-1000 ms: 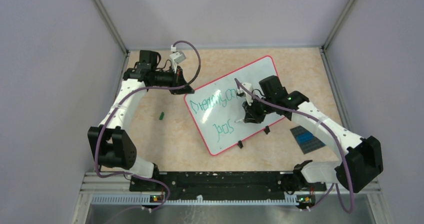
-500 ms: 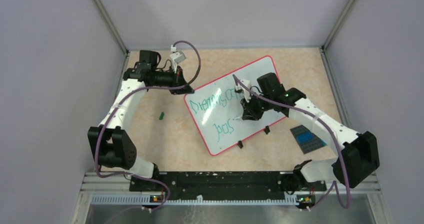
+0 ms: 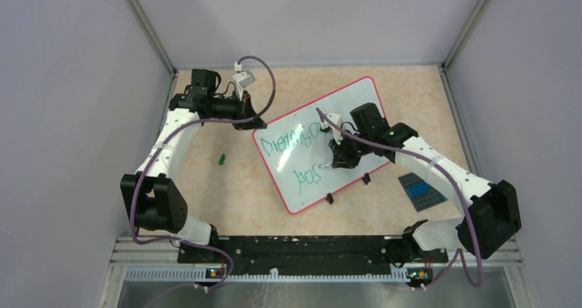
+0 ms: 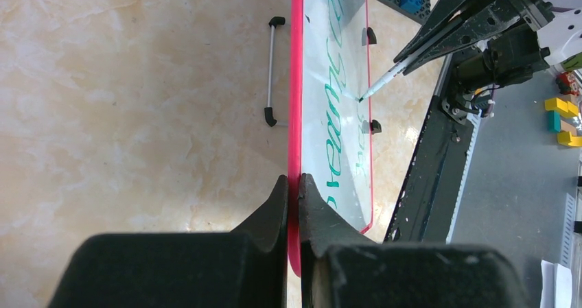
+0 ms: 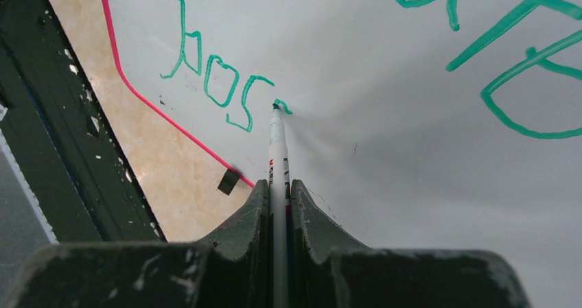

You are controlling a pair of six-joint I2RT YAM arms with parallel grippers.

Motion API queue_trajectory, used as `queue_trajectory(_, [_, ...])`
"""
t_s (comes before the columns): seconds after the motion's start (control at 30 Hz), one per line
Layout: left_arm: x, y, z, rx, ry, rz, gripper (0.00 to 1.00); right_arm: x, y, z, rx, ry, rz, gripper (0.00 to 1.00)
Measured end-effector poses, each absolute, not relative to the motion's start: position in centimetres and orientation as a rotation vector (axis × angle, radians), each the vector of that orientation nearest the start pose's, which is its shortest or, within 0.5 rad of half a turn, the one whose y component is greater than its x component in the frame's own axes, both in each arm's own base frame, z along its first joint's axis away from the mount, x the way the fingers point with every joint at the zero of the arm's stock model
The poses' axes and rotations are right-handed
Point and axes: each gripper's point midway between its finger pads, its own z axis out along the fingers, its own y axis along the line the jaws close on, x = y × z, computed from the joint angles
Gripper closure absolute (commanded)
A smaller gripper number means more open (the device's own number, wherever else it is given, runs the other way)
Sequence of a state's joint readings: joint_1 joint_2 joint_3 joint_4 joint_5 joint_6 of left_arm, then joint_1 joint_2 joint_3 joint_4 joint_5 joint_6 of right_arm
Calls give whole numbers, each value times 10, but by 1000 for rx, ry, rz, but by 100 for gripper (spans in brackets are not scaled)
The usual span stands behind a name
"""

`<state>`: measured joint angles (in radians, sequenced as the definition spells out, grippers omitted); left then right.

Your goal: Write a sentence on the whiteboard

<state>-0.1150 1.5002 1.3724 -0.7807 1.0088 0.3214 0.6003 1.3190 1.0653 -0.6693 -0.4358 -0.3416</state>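
I had the whiteboard (image 3: 353, 101) sitting skewed near the middle of the beige marbled surface (image 3: 233, 191), with its two black feet on the near edge. The left end effector (image 3: 251, 122) was clenched on the board's thin red rim (image 4: 296, 116) at the far-left corner. In the left wrist view its fingers (image 4: 274, 205) pinched that edge from both sides.

The right end effector (image 3: 336, 158) was over the board, clamped on a white marker (image 5: 277, 157). The marker's tip was touching the white face just after the last letter of a short green word (image 5: 216, 78) on the lower line. A longer line of green writing (image 3: 295, 142) ran above it.

Off the board, a small green object (image 3: 222, 160) lay on the surface to the left. A dark grey studded plate (image 3: 420, 190) carrying a blue brick lay to the right, near the board's corner but apart from it.
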Motion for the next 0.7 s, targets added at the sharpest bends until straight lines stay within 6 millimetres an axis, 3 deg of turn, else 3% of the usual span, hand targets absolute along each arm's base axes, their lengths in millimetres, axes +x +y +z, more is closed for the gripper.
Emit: queue_trajectory(0.7, [312, -179, 240, 870, 2025, -1112, 100, 212, 207, 126, -1325, 2208, 614, 100])
